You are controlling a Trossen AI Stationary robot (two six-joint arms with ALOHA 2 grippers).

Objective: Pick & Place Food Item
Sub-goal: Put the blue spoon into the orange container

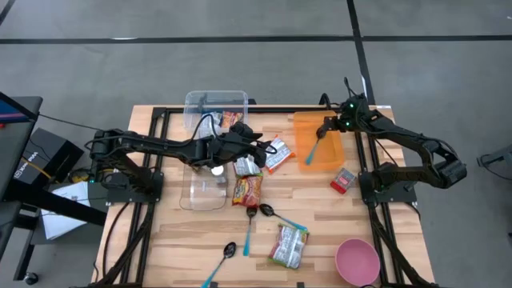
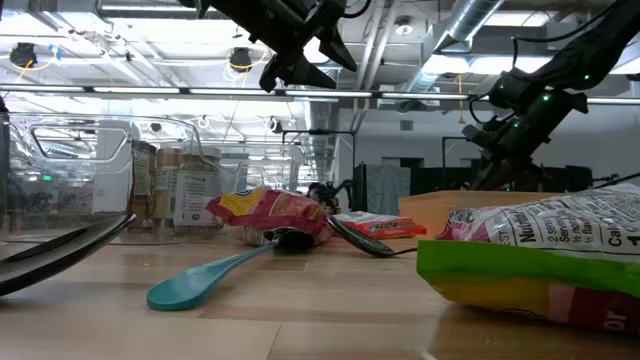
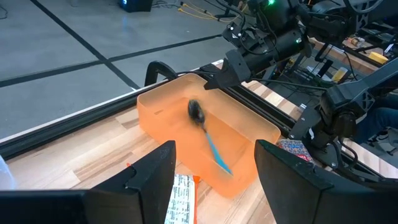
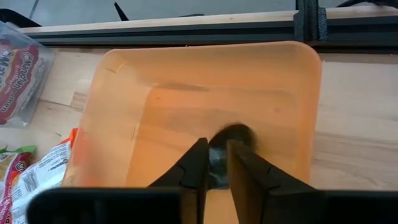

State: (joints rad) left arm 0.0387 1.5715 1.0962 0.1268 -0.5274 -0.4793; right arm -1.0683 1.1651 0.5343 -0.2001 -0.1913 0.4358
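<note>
Two grippers: both are seen aloft.
Right gripper (image 1: 326, 128): fingers barely parted above spoon (image 1: 313, 149), over orange bin (image 1: 336, 157).
Left gripper (image 1: 258, 145): held open, empty, at 9 o'clock of the bin.

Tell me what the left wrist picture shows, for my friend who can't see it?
A spoon with a blue handle is in an orange bin, blurred as if dropping, just under the right gripper. The left gripper hangs open nearer, above a food packet on the wooden table.
</note>
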